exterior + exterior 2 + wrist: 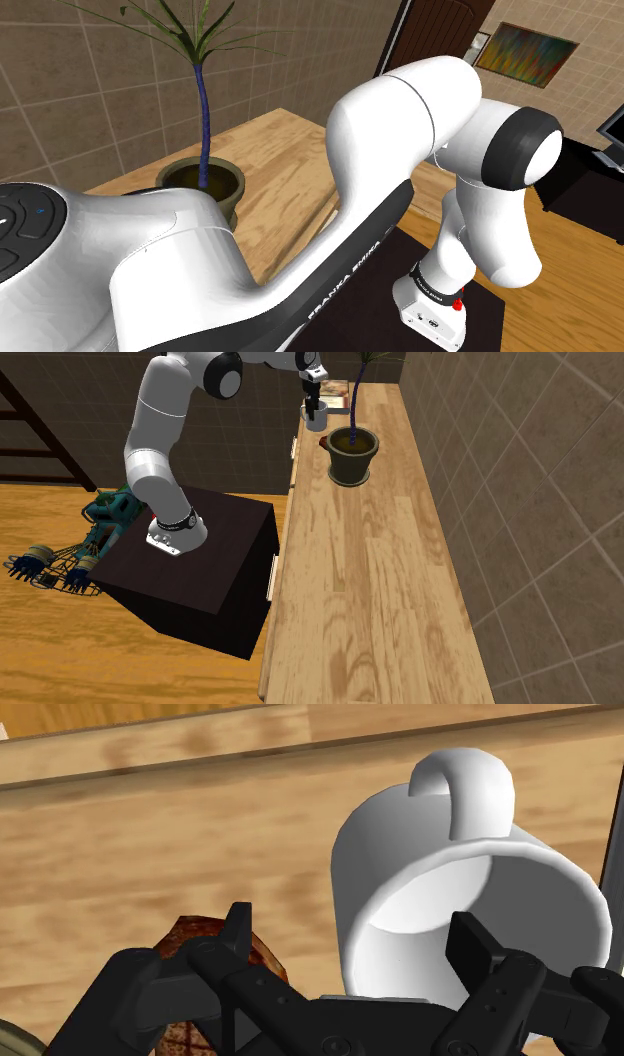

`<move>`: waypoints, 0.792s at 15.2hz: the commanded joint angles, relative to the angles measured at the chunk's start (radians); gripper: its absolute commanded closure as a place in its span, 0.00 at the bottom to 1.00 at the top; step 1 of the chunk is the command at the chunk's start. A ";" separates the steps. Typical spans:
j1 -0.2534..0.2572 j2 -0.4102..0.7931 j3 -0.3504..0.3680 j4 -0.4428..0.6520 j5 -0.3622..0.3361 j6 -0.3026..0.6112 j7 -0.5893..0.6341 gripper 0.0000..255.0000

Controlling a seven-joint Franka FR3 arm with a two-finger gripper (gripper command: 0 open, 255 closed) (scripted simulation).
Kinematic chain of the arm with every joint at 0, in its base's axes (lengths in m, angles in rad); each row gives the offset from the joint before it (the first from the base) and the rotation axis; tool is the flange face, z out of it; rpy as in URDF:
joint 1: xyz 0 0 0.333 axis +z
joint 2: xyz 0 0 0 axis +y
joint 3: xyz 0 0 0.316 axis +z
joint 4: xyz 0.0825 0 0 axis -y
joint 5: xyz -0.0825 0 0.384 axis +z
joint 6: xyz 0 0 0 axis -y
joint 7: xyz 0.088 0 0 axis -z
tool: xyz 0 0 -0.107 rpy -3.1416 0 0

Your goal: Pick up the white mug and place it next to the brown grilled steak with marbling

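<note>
White mug [425, 869] pictured on wooden counter [380, 572] beside steak [190, 936]

The mug was seen standing near the counter's edge, just beside the brown steak and close to a plant pot [352, 460]. The black gripper [355, 936] was positioned directly above it with its fingers spread wide, one over the mug's mouth. Nothing was clasped.

Potted plant [352, 455] just beside white mug [316, 418], steak [195, 932] close by, wooden counter [370, 602] bare past the pot
</note>
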 commanded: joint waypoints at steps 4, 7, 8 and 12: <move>0.000 -0.038 0.015 0.042 0.023 -0.076 -0.015 0.00; 0.001 -0.047 0.018 0.056 0.028 -0.097 -0.018 0.00; 0.001 -0.047 0.018 0.056 0.028 -0.097 -0.018 0.00; 0.001 -0.046 0.018 0.056 0.028 -0.097 -0.018 0.00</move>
